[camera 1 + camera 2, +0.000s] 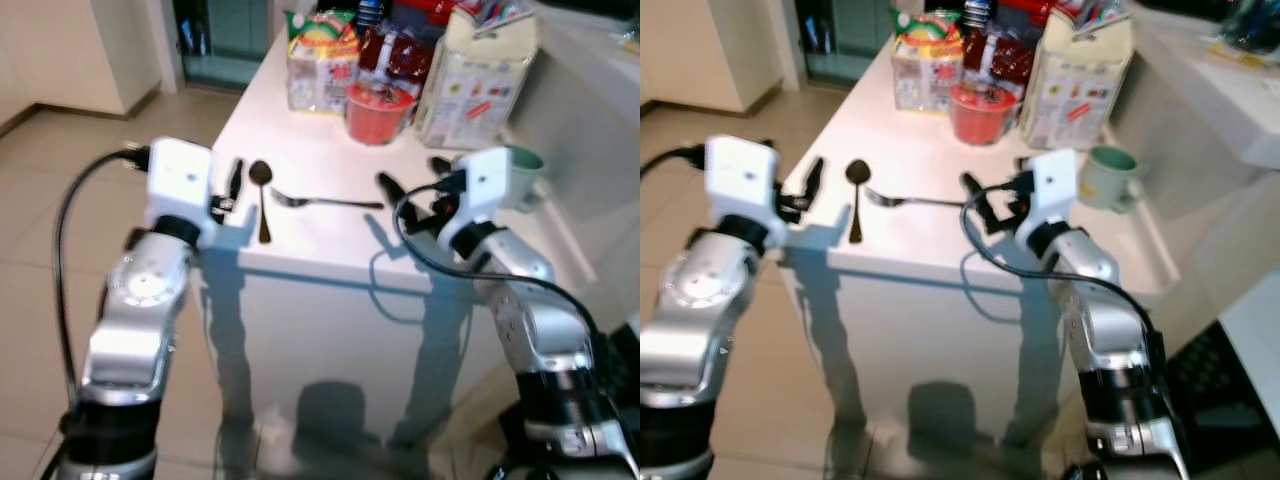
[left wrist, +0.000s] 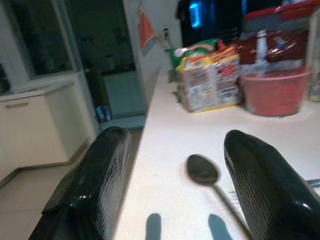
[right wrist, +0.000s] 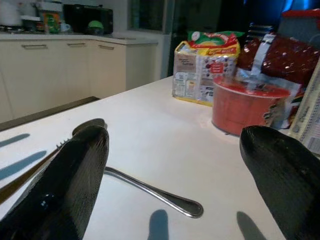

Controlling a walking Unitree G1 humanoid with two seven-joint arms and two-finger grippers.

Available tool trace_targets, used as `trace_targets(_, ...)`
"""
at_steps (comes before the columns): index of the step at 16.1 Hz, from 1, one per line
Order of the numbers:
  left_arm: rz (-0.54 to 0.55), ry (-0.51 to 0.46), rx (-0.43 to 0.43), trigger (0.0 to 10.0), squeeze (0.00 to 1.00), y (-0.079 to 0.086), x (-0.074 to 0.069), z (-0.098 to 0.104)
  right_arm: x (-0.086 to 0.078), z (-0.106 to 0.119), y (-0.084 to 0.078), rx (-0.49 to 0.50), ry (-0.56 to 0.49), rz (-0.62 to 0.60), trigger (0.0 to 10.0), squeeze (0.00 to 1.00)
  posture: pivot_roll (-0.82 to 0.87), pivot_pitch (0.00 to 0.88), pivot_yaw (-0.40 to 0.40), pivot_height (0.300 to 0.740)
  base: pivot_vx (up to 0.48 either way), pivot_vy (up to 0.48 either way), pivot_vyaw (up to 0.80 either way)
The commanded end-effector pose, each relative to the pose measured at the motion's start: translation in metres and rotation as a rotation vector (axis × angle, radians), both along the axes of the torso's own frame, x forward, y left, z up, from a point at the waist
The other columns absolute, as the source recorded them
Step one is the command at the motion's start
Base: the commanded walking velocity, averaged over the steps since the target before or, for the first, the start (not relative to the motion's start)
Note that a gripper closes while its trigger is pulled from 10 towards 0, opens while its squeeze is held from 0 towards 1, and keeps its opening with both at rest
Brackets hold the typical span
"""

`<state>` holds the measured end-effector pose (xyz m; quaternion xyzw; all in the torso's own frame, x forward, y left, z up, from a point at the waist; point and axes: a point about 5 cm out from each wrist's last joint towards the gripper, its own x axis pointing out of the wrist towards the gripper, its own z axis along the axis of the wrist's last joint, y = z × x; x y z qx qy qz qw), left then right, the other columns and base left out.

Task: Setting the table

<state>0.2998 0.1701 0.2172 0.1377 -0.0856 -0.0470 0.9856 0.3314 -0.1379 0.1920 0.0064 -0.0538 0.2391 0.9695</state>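
Both grippers hover spread and empty at the white table's (image 1: pixel 300 255) near edge: the spoon (image 1: pixel 261 190) lies just ahead of the left gripper (image 1: pixel 234 190), beside its inner finger. The fork (image 1: pixel 325 202) lies ahead of the right gripper (image 1: pixel 390 187), handle nearest. A clean pickup (my judgement) means straddling a slim handle squarely before closing.

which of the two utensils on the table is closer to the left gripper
The dark spoon: it lies lengthwise right beside the left gripper. The silver fork lies crosswise farther right, its handle toward the right gripper.

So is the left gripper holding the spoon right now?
No, the left gripper is open and empty, with the spoon lying on the table beside its inner finger.
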Motion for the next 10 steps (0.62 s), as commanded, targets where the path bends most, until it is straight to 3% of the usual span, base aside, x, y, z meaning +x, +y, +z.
trace_targets(1, -0.014, -0.001, 0.010, 10.0, 0.00, -0.003, -0.003, 0.002, 0.007, -0.001, -0.012, -0.008, 0.010, -0.011, 10.0, 0.00, 0.08, 0.000, -0.070, 0.740, 0.000, 0.000, 0.00)
trace_targets(6, -0.026, 0.030, 0.031, 10.0, 0.00, 0.000, -0.008, 0.001, 0.027, -0.005, -0.003, -0.043, 0.031, 0.053, 10.0, 0.00, 0.09, 0.000, -0.053, 0.740, 0.000, 0.000, 0.00)
trace_targets(7, -0.055, 0.037, 0.042, 10.0, 0.00, 0.000, -0.012, 0.002, 0.038, -0.007, 0.000, -0.031, 0.054, 0.090, 10.0, 0.00, 0.10, 0.000, -0.060, 0.740, 0.000, 0.000, 0.00)
trace_targets(8, -0.081, 0.052, 0.039, 10.0, 0.00, 0.000, -0.014, 0.001, 0.045, -0.007, 0.000, -0.006, 0.072, 0.110, 10.0, 1.00, 0.11, 0.000, -0.062, 0.740, 0.000, 0.000, 0.00)
trace_targets(10, -0.129, 0.069, 0.034, 10.0, 0.00, 0.001, -0.024, 0.001, 0.058, -0.006, 0.000, 0.010, 0.125, 0.150, 10.0, 1.00, 0.11, 0.000, -0.069, 0.740, 0.000, 0.000, 0.00)
